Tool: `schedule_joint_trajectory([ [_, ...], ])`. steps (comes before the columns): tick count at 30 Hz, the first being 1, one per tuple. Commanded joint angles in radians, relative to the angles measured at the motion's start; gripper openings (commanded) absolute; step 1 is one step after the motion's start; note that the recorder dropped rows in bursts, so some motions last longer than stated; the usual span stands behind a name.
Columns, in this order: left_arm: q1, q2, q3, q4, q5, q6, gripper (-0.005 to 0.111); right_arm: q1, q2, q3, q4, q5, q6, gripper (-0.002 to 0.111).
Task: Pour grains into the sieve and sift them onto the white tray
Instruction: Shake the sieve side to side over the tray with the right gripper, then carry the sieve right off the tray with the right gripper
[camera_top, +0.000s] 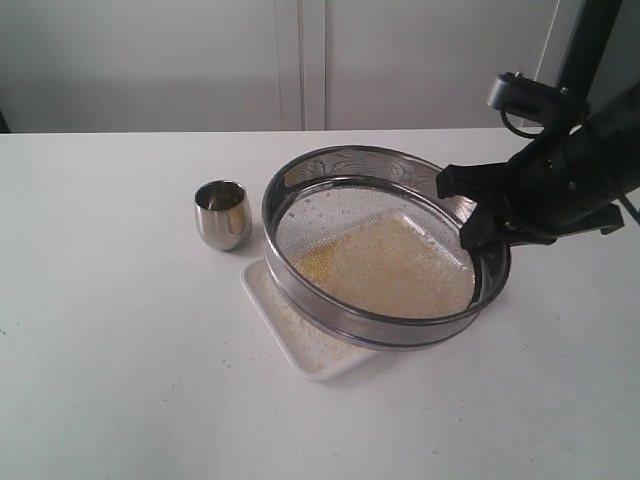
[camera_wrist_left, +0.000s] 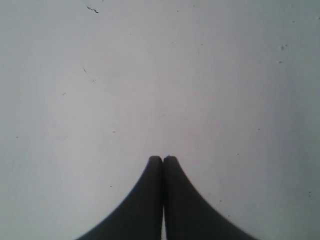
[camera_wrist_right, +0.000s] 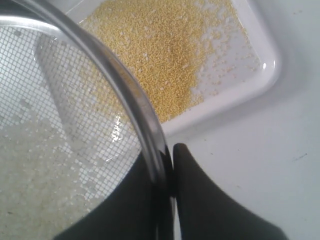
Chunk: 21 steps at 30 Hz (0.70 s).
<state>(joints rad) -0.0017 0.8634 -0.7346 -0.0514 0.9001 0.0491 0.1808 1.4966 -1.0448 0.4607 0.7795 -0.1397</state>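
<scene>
The right gripper (camera_wrist_right: 167, 156) clamps the sieve's (camera_top: 400, 328) rim, holding it tilted, apparently just above the white tray (camera_top: 298, 352), so grains (camera_wrist_right: 150, 55) fall through.

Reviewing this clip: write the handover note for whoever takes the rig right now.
Left end effector: shut, empty, over bare table.
Right end effector: shut on the rim of the wide round steel mesh sieve, held tilted over the flat white rectangular tray.
Done: pouring; fine yellow grains lie on the tray; small shiny steel cup stands beside it.
Left: pale material sits on the mesh; more sifting likely.
</scene>
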Motion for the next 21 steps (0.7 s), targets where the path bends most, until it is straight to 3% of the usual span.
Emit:
schedule_joint_trajectory([
  [1,0.000,-0.008,0.007,-0.003,0.005,0.004,0.000,-0.003,-0.044,0.010,-0.018,0.006,0.005,0.000],
  [21,0.000,-0.008,0.007,-0.003,0.005,0.004,0.000,-0.147,-0.061,0.010,-0.077,0.011,0.032,0.000],
])
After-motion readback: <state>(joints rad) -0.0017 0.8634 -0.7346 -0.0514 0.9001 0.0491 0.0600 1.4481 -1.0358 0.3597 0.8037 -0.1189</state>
